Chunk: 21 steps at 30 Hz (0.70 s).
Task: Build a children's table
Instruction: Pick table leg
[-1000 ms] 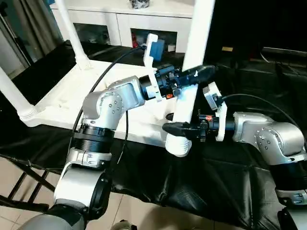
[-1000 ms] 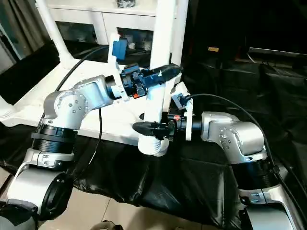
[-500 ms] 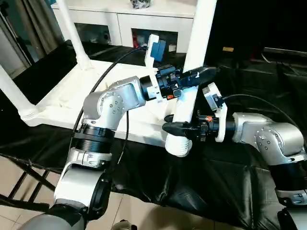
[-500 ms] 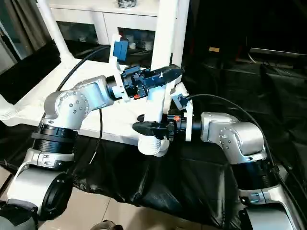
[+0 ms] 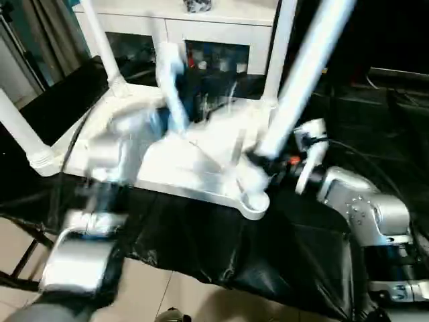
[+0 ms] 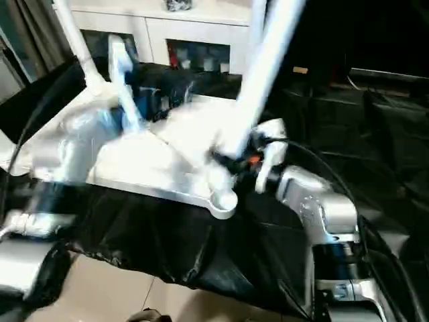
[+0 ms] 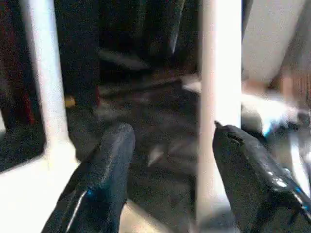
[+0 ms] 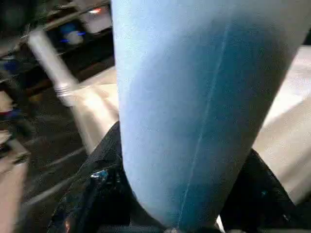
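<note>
The white tabletop (image 5: pixel 194 157) lies upside down on the black-covered work table. Three white legs stand in its corners: far left (image 5: pixel 17 127), back left (image 5: pixel 100 43) and back right (image 5: pixel 280 47). My right gripper (image 5: pixel 258 161) is shut on the lower end of a fourth leg (image 5: pixel 301 74), which leans up and to the right just above the near-right corner socket (image 5: pixel 255 201). In the right wrist view that leg (image 8: pixel 194 107) sits between the fingers. My left gripper (image 7: pixel 170 145) is open and holds nothing; its blurred arm (image 5: pixel 120 147) reaches over the tabletop's left half.
A white glass-door cabinet (image 5: pixel 201 27) stands behind the work table. Black cloth (image 5: pixel 221 255) hangs over the table's front edge, with tiled floor (image 5: pixel 20 241) below at the left. Cables trail from both wrists.
My left gripper has let go of the leg and swung away to the left. The leg, now in my right gripper alone, has tipped to the right.
</note>
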### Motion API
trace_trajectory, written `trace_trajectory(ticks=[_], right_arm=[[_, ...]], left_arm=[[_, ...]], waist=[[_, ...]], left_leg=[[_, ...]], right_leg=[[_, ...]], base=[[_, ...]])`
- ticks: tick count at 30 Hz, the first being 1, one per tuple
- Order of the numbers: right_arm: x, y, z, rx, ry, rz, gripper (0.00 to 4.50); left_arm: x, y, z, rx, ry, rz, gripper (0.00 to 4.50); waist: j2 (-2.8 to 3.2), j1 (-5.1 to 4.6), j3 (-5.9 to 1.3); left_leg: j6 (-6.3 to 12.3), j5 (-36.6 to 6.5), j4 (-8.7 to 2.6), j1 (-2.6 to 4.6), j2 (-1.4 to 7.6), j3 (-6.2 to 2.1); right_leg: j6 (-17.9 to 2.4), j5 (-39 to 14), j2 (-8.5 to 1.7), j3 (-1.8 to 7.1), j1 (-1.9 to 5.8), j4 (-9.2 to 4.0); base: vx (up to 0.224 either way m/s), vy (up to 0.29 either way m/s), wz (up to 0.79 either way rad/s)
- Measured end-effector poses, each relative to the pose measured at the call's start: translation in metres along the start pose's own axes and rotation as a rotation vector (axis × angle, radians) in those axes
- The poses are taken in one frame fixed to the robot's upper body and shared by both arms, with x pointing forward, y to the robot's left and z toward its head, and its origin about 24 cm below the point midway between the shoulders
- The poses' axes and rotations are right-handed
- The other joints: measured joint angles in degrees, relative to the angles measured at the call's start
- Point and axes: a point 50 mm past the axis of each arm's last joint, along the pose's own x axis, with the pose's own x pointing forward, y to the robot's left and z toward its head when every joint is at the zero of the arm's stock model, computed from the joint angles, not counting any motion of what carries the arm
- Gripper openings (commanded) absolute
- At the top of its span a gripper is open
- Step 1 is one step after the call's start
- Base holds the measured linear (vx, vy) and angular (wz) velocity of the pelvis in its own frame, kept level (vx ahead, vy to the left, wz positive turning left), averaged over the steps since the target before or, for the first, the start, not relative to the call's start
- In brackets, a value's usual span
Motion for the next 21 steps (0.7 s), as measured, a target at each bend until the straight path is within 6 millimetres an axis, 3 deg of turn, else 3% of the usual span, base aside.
trace_trajectory(ticks=[2,4,5,10,11,14,16,19,21], right_arm=[[-0.006,-0.007,-0.005,-0.029,0.005,-0.076,1.89],[-0.009,-0.009,-0.008,-0.023,0.013,-0.103,1.89],[-0.010,-0.010,-0.010,-0.018,0.012,-0.112,1.89],[-0.011,-0.009,-0.010,-0.024,-0.006,-0.118,1.89],[-0.011,-0.008,-0.010,-0.032,-0.008,-0.117,1.89],[-0.011,-0.005,-0.009,-0.057,-0.013,-0.106,1.89],[-0.010,-0.003,-0.008,-0.067,-0.015,-0.096,1.89],[-0.009,-0.002,-0.008,-0.072,-0.013,-0.090,1.89],[-0.009,-0.002,-0.008,-0.074,-0.011,-0.090,1.89]], left_arm=[[-0.005,-0.009,-0.031,0.043,0.159,-0.093,2.94],[-0.008,-0.014,-0.050,0.039,0.247,-0.154,2.94],[-0.007,-0.017,-0.056,0.043,0.282,-0.184,2.66],[-0.007,-0.015,-0.073,0.108,0.404,-0.222,2.53],[-0.008,-0.012,-0.077,0.129,0.432,-0.213,2.19],[-0.009,-0.008,-0.083,0.157,0.473,-0.204,2.21],[-0.009,-0.007,-0.086,0.154,0.495,-0.216,1.78],[-0.010,-0.006,-0.089,0.151,0.512,-0.221,1.68],[-0.012,-0.005,-0.092,0.147,0.528,-0.229,1.32]], waist=[[-0.01,-0.17,0.01],[0.00,-0.39,0.02],[0.00,-0.50,0.02],[0.25,-0.79,-0.02],[0.26,-0.83,-0.02],[0.27,-1.02,-0.02],[0.28,-0.97,-0.02],[0.28,-0.84,-0.02],[0.28,-0.81,-0.02]], left_leg=[[-0.01,0.01,-0.06,-0.01,0.00,0.01],[-0.02,0.02,-0.06,-0.02,0.00,0.01],[-0.03,0.02,-0.06,-0.01,0.00,0.01],[-0.07,0.05,-0.04,0.12,0.00,0.03],[-0.10,0.08,-0.04,0.14,0.01,0.02],[-0.11,0.09,-0.04,0.14,0.01,0.02],[-0.11,0.09,-0.04,0.14,0.01,0.02],[-0.11,0.09,-0.04,0.14,0.01,0.02],[-0.11,0.09,-0.04,0.14,0.01,0.02]], right_leg=[[0.04,-0.02,0.00,0.00,-0.01,0.01],[0.03,-0.02,0.00,0.00,-0.03,0.03],[0.03,-0.02,0.00,0.00,-0.03,0.05],[0.00,0.04,0.00,0.04,0.03,0.10],[0.01,0.07,0.01,0.03,0.04,0.10],[0.01,0.10,0.01,0.03,0.04,0.10],[0.00,0.10,0.01,0.03,0.04,0.09],[-0.01,0.10,0.01,0.03,0.04,0.09],[-0.01,0.11,0.01,0.03,0.04,0.09]], base=[[0.000,0.000,0.00],[0.000,0.000,0.00],[0.000,0.000,0.00],[0.000,0.000,0.00],[0.000,0.000,0.00],[0.000,0.000,0.00],[0.000,0.000,0.00],[0.000,0.000,0.00],[0.000,0.000,0.00]])
